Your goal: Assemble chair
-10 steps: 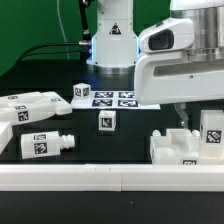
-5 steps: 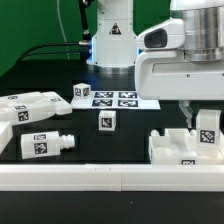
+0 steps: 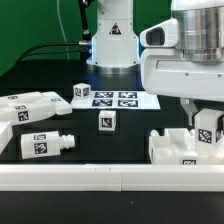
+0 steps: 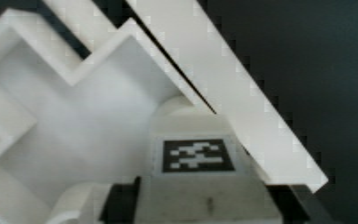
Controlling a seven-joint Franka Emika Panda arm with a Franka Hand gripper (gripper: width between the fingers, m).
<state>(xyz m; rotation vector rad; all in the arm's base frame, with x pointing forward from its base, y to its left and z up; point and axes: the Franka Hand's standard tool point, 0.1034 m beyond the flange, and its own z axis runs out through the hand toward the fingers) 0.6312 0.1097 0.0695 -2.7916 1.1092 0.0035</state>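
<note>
Gripping a tagged block [image 3: 209, 131] set against the slab [image 3: 176, 150] at 4 o'clock in the exterior view, the hand [image 3: 205, 140] looks clenched on it. An off-centre grip could tilt the block or drag the slab, jamming the joint.

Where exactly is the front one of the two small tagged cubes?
In the exterior view, the front cube stands near the middle of the table, in front of the marker board, with the pegged leg toward that view's left.
</note>
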